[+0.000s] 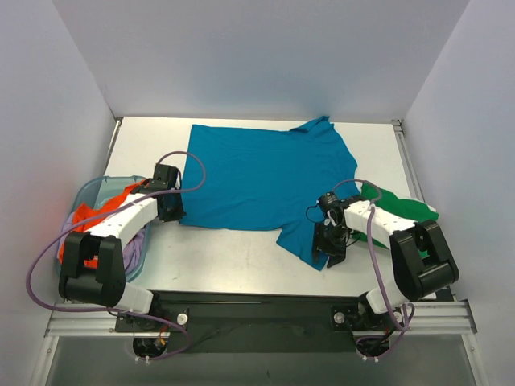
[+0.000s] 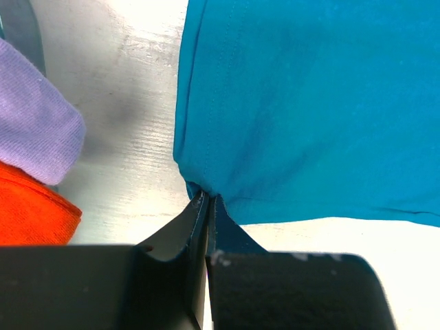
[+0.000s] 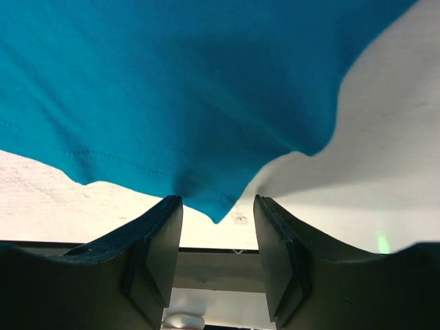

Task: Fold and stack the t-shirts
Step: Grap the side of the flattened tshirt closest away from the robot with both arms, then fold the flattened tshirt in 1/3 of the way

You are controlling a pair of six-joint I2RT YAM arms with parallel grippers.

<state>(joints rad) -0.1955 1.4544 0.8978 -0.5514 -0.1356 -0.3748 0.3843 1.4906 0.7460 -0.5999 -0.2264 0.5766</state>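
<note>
Step in hand, by my read: pinching both near corners of the teal shirt (image 1: 257,181) ready for a first fold. The shirt lies spread flat mid-tabletop (image 1: 225,257), reaching toward the far edge, with its collar at the far right.

The left hand (image 2: 206,206) is clamped tight on the near-left hem corner, and cloth bunches right at the pinch. The right hand (image 3: 218,206) is at the near-right corner with its jaws apart. The pointed tip of the cloth hangs between them, touching neither pad as far as I can tell.

The green shirt (image 1: 402,207) sits at the right edge, partly under the right arm. The basket (image 1: 95,186) is at the left edge with the orange shirt (image 2: 31,206) and lavender shirt (image 2: 34,130) inside. Only the green one of these three is folded yet, so the task is early.

To do it well:
- Push the right hand a little deeper before squeezing. Only the tip sits between the pads, so a shallow bite could slip out on lifting.
- Take one layer only and keep the pads off the tabletop.
- Lift both corners together at even height and carry them toward the far edge in parallel, so the fold line stays straight.
- Keep the right arm from dragging the green shirt along.

Risks: the right corner dropping mid-fold, or the hem skewing if one hand leads.
</note>
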